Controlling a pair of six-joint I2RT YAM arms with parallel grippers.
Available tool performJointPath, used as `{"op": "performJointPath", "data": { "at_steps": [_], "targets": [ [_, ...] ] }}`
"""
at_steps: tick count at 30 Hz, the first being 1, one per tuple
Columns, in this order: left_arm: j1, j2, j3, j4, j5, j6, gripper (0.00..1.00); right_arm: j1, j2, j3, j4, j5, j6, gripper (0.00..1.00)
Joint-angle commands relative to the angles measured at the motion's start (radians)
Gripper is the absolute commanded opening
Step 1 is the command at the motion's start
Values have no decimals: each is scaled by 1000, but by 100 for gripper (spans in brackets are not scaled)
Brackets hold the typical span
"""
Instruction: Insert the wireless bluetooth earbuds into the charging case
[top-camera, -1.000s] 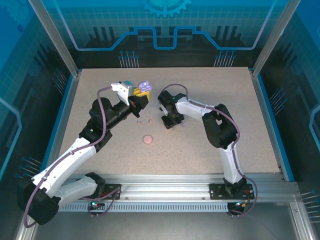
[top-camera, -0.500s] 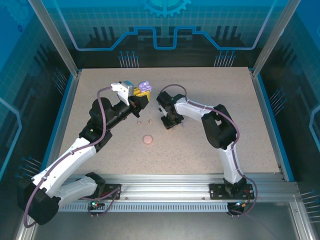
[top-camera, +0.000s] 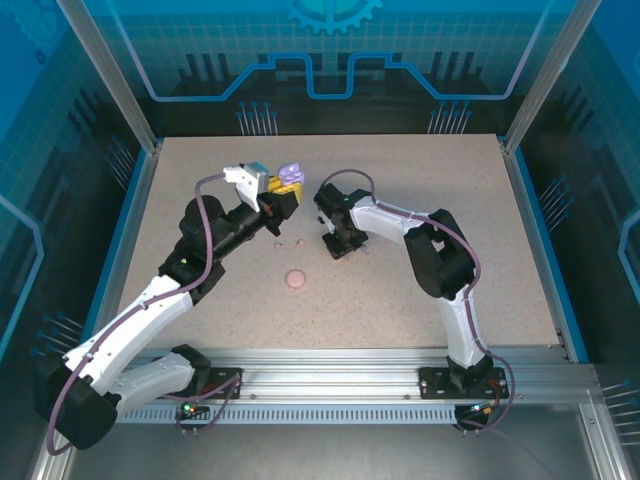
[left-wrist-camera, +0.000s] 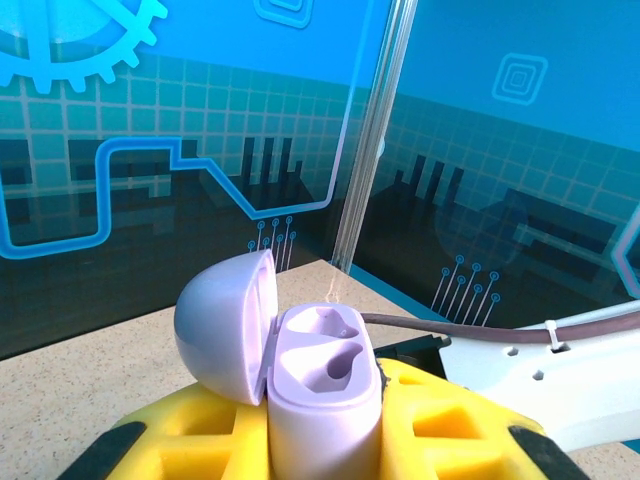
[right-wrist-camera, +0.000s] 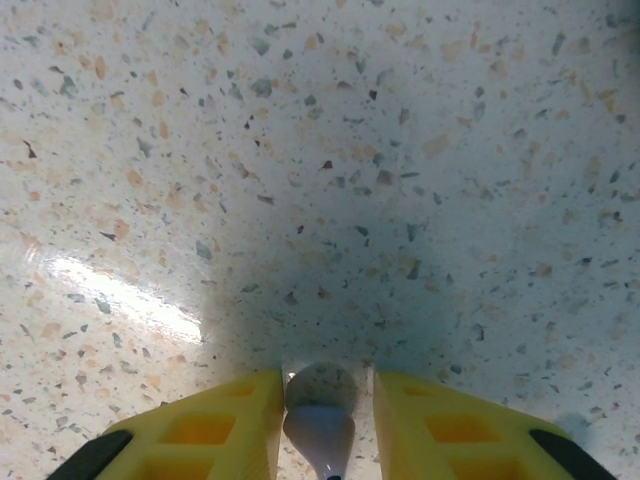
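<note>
My left gripper (top-camera: 281, 192) is raised above the far middle of the table, shut on a lavender charging case (left-wrist-camera: 325, 385) that stands upright between its yellow fingers (left-wrist-camera: 450, 420). The case's lid (left-wrist-camera: 222, 325) hangs open to the left, and both sockets are empty. The case also shows from above (top-camera: 290, 173). My right gripper (top-camera: 338, 246) points down at the table. A lavender earbud (right-wrist-camera: 318, 428) lies between its fingers, touching the left finger (right-wrist-camera: 230, 425), with a small gap to the right one. Two pale pink earbuds (top-camera: 281, 243) (top-camera: 299, 241) lie between the arms.
A closed round pink case (top-camera: 296, 279) lies on the speckled table (top-camera: 400, 310) nearer the bases. A small pale object (top-camera: 366, 250) sits just right of the right gripper. Blue walls and metal posts ring the table.
The right gripper is open just as wide as before around the lavender earbud. The left arm and its case have barely moved.
</note>
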Motion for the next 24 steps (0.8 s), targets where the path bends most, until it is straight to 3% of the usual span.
{"op": "performJointPath", "data": {
  "at_steps": [1, 6, 9, 19, 24],
  "targets": [
    [-7, -7, 17, 10, -14, 32, 0, 11, -18, -33, -42, -7, -3, 27],
    [-10, -1, 15, 13, -13, 30, 0, 11, -17, -37, -31, -19, 3, 14],
    [-12, -3, 10, 22, -14, 29, 0, 9, -48, -50, -17, -28, 18, 11],
    [-18, -2, -7, 54, -25, 45, 0, -1, -275, -73, 12, -46, 68, 11],
    [-30, -2, -78, 163, -49, 72, 0, -17, -413, -78, 14, -30, 82, 11]
  ]
}}
